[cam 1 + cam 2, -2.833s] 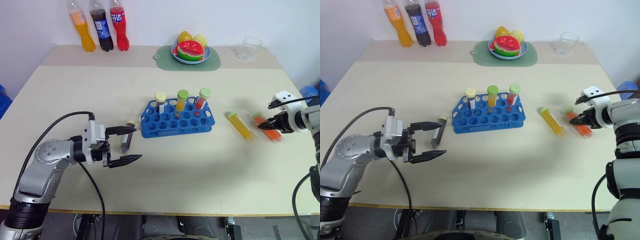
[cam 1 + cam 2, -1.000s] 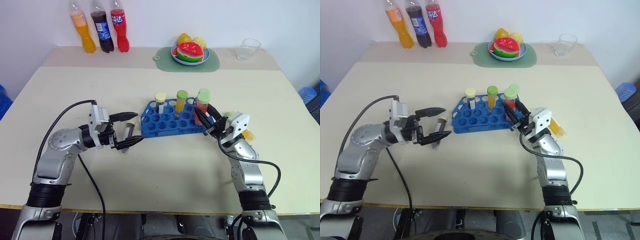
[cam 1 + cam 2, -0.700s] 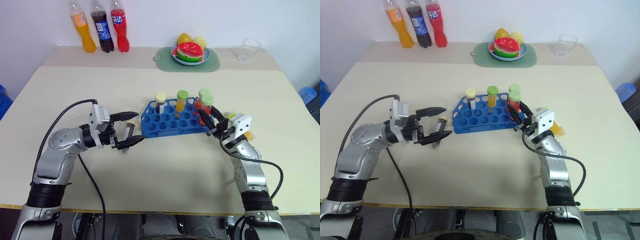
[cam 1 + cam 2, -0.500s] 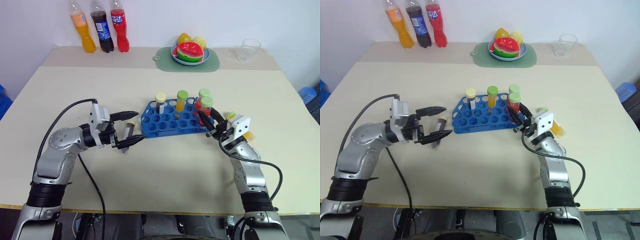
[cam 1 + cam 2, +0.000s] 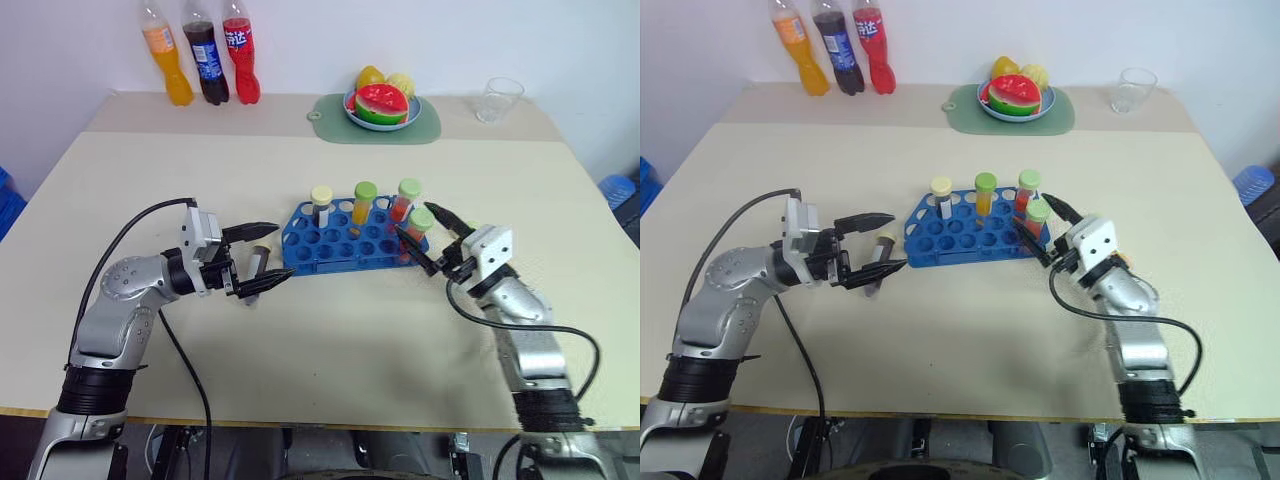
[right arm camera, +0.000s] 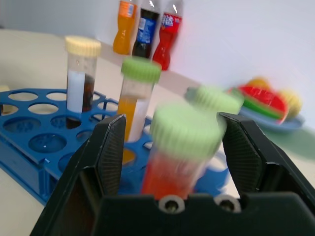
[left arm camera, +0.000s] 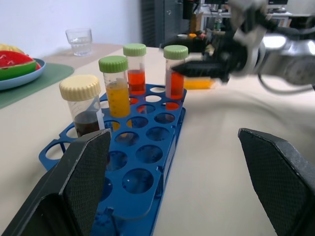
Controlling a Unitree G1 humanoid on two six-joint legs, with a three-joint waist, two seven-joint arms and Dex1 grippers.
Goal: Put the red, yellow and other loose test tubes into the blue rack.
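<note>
A wide beige surface [image 5: 330, 330] is seen, with three soft-drink bottles [image 5: 200, 60] lined up along its far edge, a green mat [image 5: 375, 122] carrying a plate of fruit [image 5: 382, 102], and a clear glass [image 5: 499, 97] toward the far right corner.

Near the middle the blue rack [image 5: 352, 243] is set, its top a grid of round holes. Four capped tubes are stood upright in it: a cream-capped tube with dark brown liquid [image 5: 321, 205], a green-capped tube with yellow liquid [image 5: 365, 201] and a green-capped tube with red liquid [image 5: 406, 198] in the second row from the far side, and a red-orange tube with green cap [image 5: 419, 226] at the rack's right end, two rows nearer.

The right claw [image 5: 432, 237] is placed at that end of the rack, its two black fingers spread to either side of the red-orange tube; in the right wrist view a gap is seen between each finger and the tube [image 6: 179, 152], so nothing is gripped. A loose yellow tube [image 5: 468, 231] is partly hidden behind this claw, lying on the surface.

The left claw [image 5: 268, 256] is held level just left of the rack, its fingers wide apart. Between them a loose dark brown tube with cream cap [image 5: 256, 270] lies on the surface, ungripped.
</note>
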